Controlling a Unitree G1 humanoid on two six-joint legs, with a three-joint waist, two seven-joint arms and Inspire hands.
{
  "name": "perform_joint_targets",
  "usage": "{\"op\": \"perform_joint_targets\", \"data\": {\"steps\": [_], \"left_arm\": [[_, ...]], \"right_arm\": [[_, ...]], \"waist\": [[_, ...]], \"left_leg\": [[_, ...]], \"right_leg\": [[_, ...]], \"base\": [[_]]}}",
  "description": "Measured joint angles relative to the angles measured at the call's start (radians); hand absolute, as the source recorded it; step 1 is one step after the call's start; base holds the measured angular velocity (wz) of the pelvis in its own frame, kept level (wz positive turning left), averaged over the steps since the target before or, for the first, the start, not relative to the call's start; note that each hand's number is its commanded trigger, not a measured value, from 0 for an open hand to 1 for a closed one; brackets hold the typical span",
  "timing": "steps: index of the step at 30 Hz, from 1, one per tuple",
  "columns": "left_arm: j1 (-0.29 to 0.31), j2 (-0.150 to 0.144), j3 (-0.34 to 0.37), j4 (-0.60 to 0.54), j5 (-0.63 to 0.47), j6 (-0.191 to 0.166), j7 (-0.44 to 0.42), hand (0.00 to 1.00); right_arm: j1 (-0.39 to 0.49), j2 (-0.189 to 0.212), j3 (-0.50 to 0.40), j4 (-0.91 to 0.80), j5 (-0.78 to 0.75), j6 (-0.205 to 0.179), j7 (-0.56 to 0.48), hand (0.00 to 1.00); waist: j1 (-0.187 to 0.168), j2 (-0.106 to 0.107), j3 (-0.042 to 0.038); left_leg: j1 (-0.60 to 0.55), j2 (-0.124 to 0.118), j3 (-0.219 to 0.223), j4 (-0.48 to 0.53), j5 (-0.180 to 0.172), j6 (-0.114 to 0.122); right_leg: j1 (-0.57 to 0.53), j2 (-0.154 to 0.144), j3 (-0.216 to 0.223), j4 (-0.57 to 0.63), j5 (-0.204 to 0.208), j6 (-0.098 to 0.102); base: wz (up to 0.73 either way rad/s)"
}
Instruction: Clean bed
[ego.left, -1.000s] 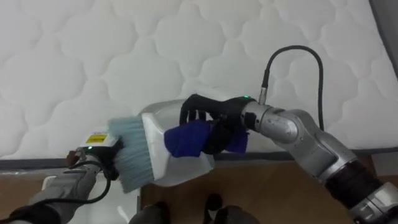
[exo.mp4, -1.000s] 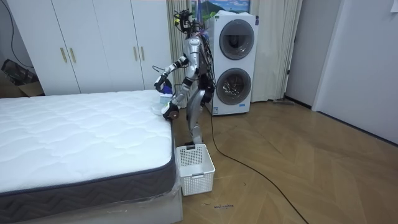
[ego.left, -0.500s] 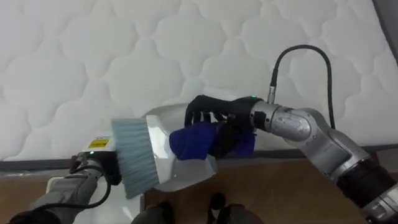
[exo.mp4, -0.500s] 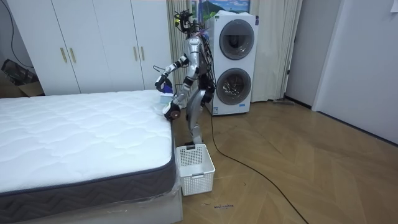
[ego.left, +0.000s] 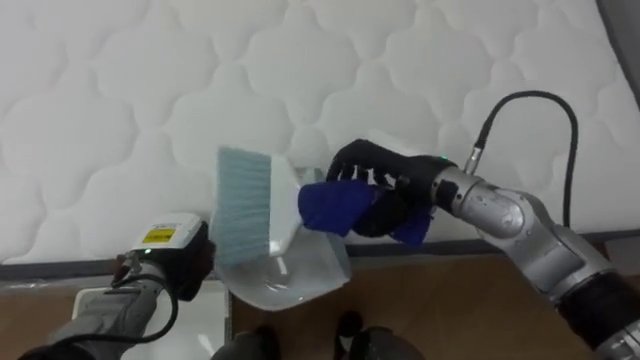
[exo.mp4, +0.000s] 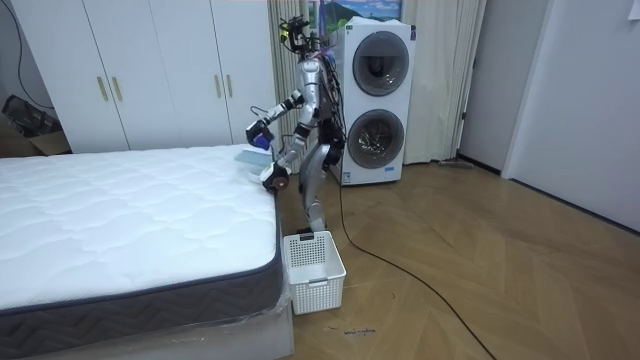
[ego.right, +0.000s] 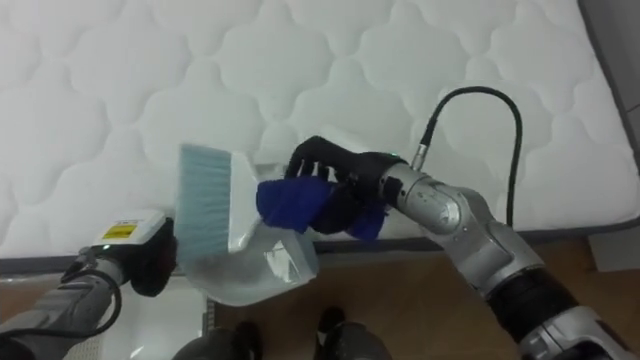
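And the white hand brush with pale blue-grey bristles (ego.left: 250, 205) is up! A moment ago it lay low at the bed's edge, bristles down at 8 o'clock of the view. Now it has swung toward 12 o'clock and sits tilted over the white quilted mattress (ego.left: 120, 90), bristles facing 9 o'clock.

The black right hand (ego.left: 380, 185) comes in from 3 o'clock, fingers curled tight round a deep blue piece (ego.left: 335, 205), by the look of it the brush's handle, though it could be cloth.

With the brush lifted, the white plastic dustpan (ego.left: 290, 275) shows its hollow at 6 o'clock of the brush, hanging at the mattress edge, partly over the wooden floor (ego.left: 440, 300). The left hand (ego.left: 190, 265) is at 8 o'clock, just beside the pan. Whether its fingers grip the pan I cannot tell.

In the room view the robot stands at the bed's far corner, with the stacked white washing machines (exo.mp4: 378, 100) behind it.

My read: one stroke into the pan has finished and the brush is being moved aside to be put down on the bed. The pan waits in place, so the cleaning is under way, not done.
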Motion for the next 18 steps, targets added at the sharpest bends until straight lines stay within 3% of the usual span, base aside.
{"op": "perform_joint_targets", "data": {"steps": [4, 5, 7, 10, 13, 18], "left_arm": [[0.004, -0.024, 0.054, -0.001, 0.006, 0.0, 0.002, 1.0], [0.005, -0.027, 0.071, -0.001, 0.006, -0.001, 0.009, 1.0], [0.007, -0.029, 0.082, -0.004, 0.005, 0.0, 0.028, 1.0], [0.043, -0.034, 0.112, -0.028, 0.006, 0.0, 0.045, 1.0], [0.095, -0.041, 0.153, -0.052, 0.008, 0.0, 0.054, 1.0], [0.207, -0.066, 0.212, -0.155, 0.006, -0.013, 0.071, 1.0]], "right_arm": [[0.037, 0.012, -0.112, 0.039, 0.012, -0.005, -0.071, 1.0], [0.05, 0.013, -0.143, 0.042, 0.012, -0.005, -0.09, 0.92], [0.073, 0.015, -0.184, 0.043, 0.034, -0.005, -0.12, 0.0], [0.12, 0.026, -0.235, 0.06, 0.05, -0.005, -0.157, 0.0], [0.161, 0.04, -0.277, 0.071, 0.064, -0.006, -0.186, 0.0], [0.208, 0.087, -0.342, 0.069, 0.109, -0.01, -0.234, 0.0]], "waist": [[-0.001, 0.005, 0.0001], [-0.001, 0.007, -0.0005], [-0.005, 0.014, -0.0032], [-0.007, 0.025, -0.0048], [-0.012, 0.042, -0.0151], [-0.033, 0.07, -0.0334]], "left_leg": [[0.022, -0.002, -0.003, -0.005, -0.001, -0.001], [0.03, -0.001, -0.003, -0.007, -0.002, -0.002], [0.037, -0.001, -0.005, -0.012, -0.003, -0.002], [0.086, 0.0, -0.005, -0.033, -0.005, -0.004], [0.136, -0.002, -0.005, -0.065, -0.006, -0.007], [0.239, -0.031, -0.028, -0.159, 0.007, -0.014]], "right_leg": [[0.024, 0.0, 0.001, -0.004, -0.005, 0.004], [0.033, 0.002, 0.0, -0.009, -0.006, 0.004], [0.044, 0.003, -0.004, -0.016, -0.006, 0.005], [0.094, 0.007, -0.008, -0.04, -0.006, 0.007], [0.144, 0.012, -0.011, -0.069, -0.007, 0.011], [0.239, 0.008, -0.016, -0.122, -0.011, 0.025]], "base": [[0.01], [0.0], [0.0], [0.0], [0.0], [0.11]]}}
